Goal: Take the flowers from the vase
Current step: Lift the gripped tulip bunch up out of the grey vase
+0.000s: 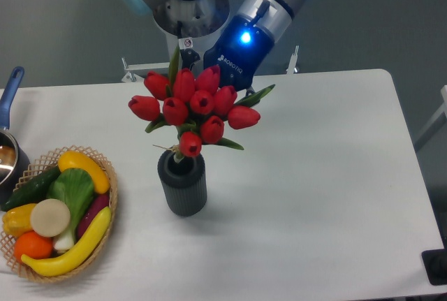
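The flowers [199, 109], a bunch of red tulip buds with green leaves, hang lifted above the vase [183, 188]. The vase is small, dark grey and ribbed, and it stands upright on the white table. The lowest bud is just over its round mouth, and the stem ends still reach down to the mouth. My gripper [207, 77] comes in from behind and above the bunch, with a blue light on its body. It is shut on the flowers, though the buds hide most of its fingertips.
A woven basket [112, 184] holding banana, cucumber, orange and other fruit sits at the front left. A pot with a blue handle [10, 89] is at the left edge. A dark object [436, 266] is at the table's front right corner.
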